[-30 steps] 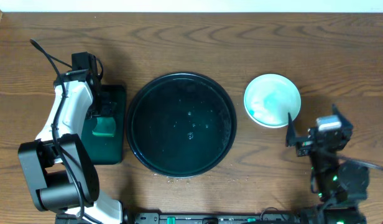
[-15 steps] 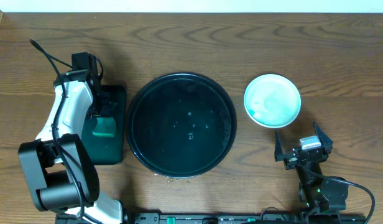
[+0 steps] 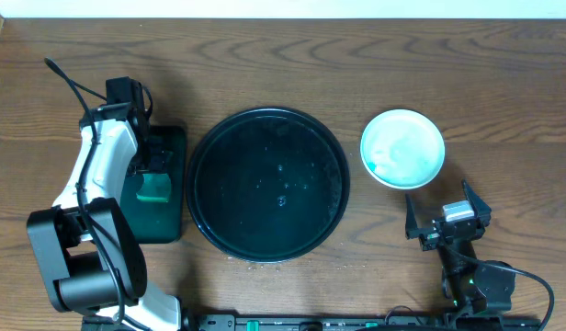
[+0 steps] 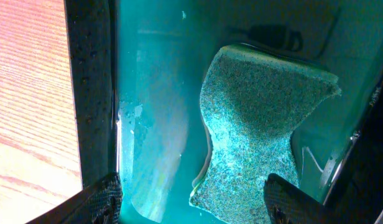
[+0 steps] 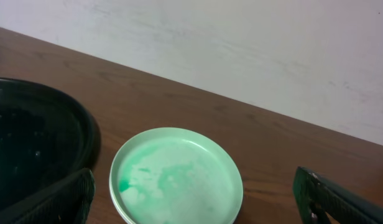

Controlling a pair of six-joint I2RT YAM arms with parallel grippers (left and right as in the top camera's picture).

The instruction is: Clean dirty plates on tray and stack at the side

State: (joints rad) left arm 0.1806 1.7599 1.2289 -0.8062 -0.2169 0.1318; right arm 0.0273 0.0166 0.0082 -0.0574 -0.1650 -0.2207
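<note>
Plates sit on worktop, right of tray. Looks like one pile, count hard to tell. Tray holds no plate. Right hand wide, holding nothing, pile just ahead. Left hand wide over sponge, far from pile.

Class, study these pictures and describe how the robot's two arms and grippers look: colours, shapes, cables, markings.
The left arm has white shells between bulky black joints, and a thin black cable loops off it. The right arm is black with a small green light. The right gripper has two dark pointed fingers either side of a pale block.
</note>
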